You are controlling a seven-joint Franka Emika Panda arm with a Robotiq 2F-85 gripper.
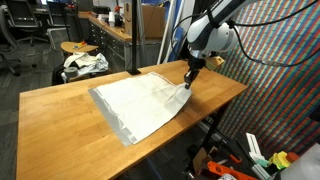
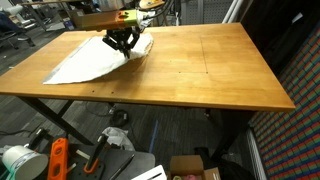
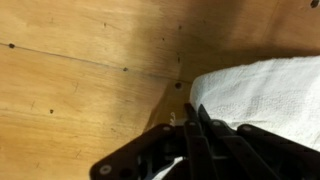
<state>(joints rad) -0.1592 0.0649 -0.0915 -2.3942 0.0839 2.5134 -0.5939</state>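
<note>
Gripper (image 3: 191,114) closed on cloth (image 3: 262,90): all three views

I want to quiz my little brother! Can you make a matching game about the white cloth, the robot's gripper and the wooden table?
Things:
1 large white cloth
2 black gripper
3 light brown wooden table

States:
A shut, pinching a raised corner
B bearing everything on its top
C spread out, one corner lifted

Pairs: 1-C, 2-A, 3-B

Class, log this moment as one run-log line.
gripper: shut on cloth corner | cloth: rest lies spread on table
</note>
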